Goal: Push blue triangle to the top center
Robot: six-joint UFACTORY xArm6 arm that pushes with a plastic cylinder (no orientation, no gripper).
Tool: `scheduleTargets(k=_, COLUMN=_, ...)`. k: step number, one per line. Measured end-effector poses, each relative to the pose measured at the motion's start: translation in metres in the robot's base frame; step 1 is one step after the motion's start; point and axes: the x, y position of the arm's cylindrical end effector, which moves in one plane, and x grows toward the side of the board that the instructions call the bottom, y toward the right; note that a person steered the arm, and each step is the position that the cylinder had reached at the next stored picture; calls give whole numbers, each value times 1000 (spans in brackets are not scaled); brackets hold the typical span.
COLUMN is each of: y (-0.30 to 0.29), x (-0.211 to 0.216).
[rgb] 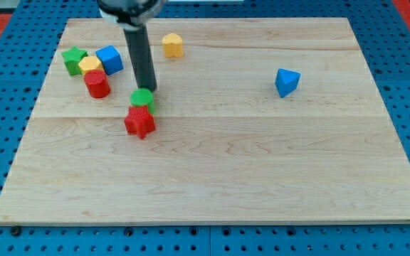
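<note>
The dark rod is seen coming down steeply from the counter's top edge, left of centre, leaning slightly toward the view's right. My tip is set just beside the green cylinder, above the red star-shaped block. No fingers are carried. The blue triangle is found well apart, in the upper right part. A green block, yellow block, blue cube and red cylinder are clustered near the top left corner.

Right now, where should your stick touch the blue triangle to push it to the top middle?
I can't grip, only push. My tip is far off by the green block. I'd likely press the blue triangle on its lower right side, since top center lies up and left of it.
</note>
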Motion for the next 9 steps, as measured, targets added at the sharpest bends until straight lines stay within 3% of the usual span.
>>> scheduleTargets(k=2, y=186, x=7)
scheduleTargets(k=3, y=261, x=-22)
scheduleTargets(k=5, y=293, x=-96)
scheduleTargets(k=6, y=283, x=-112)
scheduleTargets(k=7, y=280, x=-108)
scheduleTargets(k=8, y=335, x=-82)
scheduleTargets(k=9, y=274, x=-93)
